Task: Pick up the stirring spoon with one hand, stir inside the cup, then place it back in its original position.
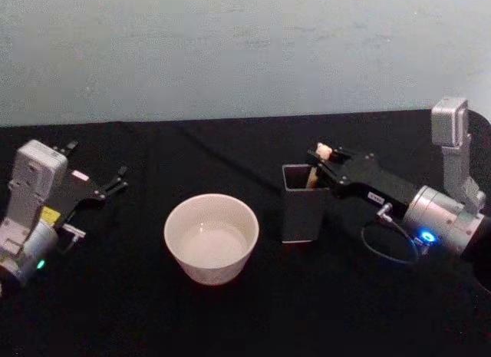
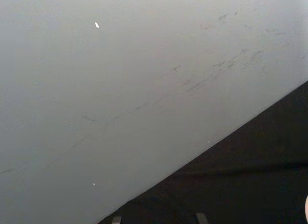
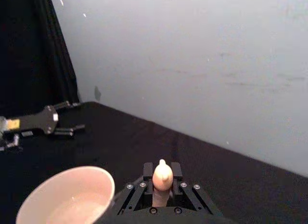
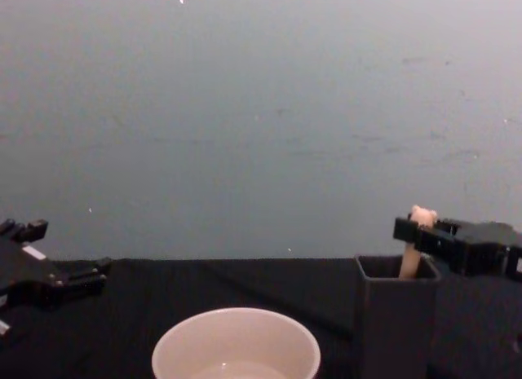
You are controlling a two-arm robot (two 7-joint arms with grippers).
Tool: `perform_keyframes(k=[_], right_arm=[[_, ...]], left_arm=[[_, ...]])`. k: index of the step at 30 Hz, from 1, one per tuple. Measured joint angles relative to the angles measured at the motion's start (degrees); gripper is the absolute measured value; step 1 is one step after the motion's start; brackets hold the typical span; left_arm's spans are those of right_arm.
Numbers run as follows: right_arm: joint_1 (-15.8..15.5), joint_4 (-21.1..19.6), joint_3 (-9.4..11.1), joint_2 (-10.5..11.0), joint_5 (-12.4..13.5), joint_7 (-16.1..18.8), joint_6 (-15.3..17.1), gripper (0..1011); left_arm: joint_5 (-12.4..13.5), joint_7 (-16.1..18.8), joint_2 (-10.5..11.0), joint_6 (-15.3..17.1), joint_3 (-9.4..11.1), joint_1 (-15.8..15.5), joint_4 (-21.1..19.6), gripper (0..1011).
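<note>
The cup (image 1: 211, 238) sits nearest me, dead centre on the black table (image 1: 138, 311): wide, round, cream-white w/ a thin plain rim.

At its 3 o'clock, close by but apart, stands the holder (image 1: 301, 211), a tall, dark grey, square, thin-walled box.

The stirring spoon (image 1: 322, 152) stands inside it at the far corner. Its beige handle and small rounded head poke above the rim, and the rest is hidden in the box.

My right gripper (image 1: 318, 159) is clenched on the handle just under the head, fingers (image 3: 176, 168) snug on both sides in the right wrist view. That arm comes in low from the holder's 4 o'clock and lies approx level, pointing toward 10 o'clock. A small white label (image 1: 376, 197) on its black body is too small to read.

My left gripper (image 1: 97, 161) is parked at the cup's 10 o'clock, well apart, fingers spread and released. A yellow sticker (image 1: 51, 216) on that arm is unreadable too.

A plain grey wall (image 1: 245, 50) stands behind.
</note>
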Motion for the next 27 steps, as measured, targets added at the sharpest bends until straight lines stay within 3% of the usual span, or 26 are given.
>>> perform_keyframes(k=[12,19,27], right_arm=[[-0.8,-7.7,0.4,3.2,-0.6,0.5,-0.4,213],[-1.1,-12.5,1.8,5.6,-1.6,1.1,-3.3,213],[-0.1,-14.5,2.8,6.1,-2.2,2.5,-6.8,212]], left_arm=[[0.0,0.0,0.0,0.0,0.0,0.0,0.0,1002],[0.0,0.0,0.0,0.0,0.0,0.0,0.0,1001],[0.0,0.0,0.0,0.0,0.0,0.0,0.0,1001]])
